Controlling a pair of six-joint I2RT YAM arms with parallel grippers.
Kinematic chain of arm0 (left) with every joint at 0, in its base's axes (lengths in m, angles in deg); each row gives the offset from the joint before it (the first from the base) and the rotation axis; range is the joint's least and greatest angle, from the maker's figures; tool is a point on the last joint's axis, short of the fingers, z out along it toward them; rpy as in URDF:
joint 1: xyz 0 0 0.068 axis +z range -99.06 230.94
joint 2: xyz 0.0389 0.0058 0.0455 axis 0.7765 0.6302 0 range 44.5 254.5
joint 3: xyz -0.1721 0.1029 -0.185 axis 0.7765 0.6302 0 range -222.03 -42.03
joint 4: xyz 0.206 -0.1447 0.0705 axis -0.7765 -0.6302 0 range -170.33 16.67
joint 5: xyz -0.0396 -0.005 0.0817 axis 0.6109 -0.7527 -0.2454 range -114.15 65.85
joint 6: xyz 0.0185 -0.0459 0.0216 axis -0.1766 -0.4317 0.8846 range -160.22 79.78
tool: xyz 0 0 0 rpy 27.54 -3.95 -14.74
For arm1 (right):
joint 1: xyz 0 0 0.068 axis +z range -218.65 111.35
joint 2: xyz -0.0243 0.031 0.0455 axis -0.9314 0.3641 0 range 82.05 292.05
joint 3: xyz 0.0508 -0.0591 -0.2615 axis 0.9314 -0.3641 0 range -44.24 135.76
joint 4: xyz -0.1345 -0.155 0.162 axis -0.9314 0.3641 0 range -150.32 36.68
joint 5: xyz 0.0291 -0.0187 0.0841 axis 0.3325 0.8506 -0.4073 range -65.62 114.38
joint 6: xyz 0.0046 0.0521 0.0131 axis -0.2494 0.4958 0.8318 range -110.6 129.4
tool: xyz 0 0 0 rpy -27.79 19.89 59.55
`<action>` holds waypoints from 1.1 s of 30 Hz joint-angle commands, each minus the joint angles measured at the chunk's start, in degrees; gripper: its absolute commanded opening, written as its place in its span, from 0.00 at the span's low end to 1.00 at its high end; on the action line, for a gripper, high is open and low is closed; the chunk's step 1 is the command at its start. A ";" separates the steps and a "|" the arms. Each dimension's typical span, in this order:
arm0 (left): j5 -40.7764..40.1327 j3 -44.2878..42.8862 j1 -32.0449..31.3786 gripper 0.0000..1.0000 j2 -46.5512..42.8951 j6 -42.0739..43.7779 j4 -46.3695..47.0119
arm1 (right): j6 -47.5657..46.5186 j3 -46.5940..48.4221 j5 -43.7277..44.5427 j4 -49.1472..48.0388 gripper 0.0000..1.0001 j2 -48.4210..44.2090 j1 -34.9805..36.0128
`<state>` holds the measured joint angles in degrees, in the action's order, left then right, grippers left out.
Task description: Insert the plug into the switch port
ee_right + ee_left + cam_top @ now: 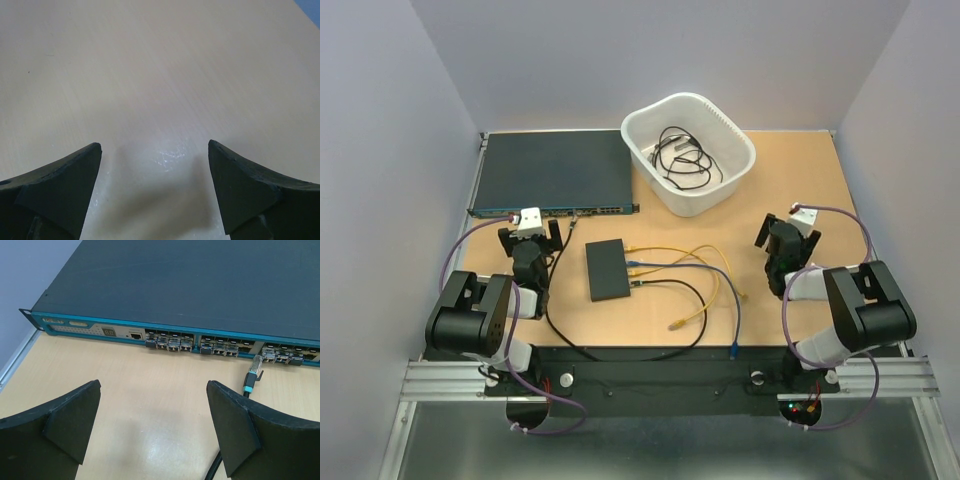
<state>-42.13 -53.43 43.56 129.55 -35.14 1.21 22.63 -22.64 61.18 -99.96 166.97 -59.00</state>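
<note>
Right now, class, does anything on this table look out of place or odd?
Yes: a yellow cable and a blue cable sprawl loose by the small black switch, free plugs unplugged near the table edge.

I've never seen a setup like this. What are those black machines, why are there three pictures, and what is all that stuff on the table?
They are two robot arms bolted at the table's near edge. The overhead picture shows both; the others come from cameras on each wrist. The left gripper and right gripper are both open, holding nothing. On the table lie a wide rack unit, a small black switch box with yellow, blue and black cables plugged in, and a white tub of spare cable. A black cable's plug sits at the rack unit's front.
</note>
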 commanded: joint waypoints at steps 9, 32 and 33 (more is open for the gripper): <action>0.93 -1.26 0.70 0.99 -1.21 0.37 17.13 | -10.25 -1.21 -19.13 -22.50 0.92 6.04 -3.32; 0.66 -0.99 0.70 0.99 -1.21 0.37 17.48 | -9.10 -8.69 -26.95 -35.77 1.00 6.57 -6.66; 0.66 -0.99 0.70 0.99 -1.30 0.37 17.48 | -9.10 -8.77 -26.95 -35.69 1.00 6.57 -6.75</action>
<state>-41.10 -53.43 43.93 129.55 -35.16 1.21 14.08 -31.92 34.62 -130.95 174.34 -65.58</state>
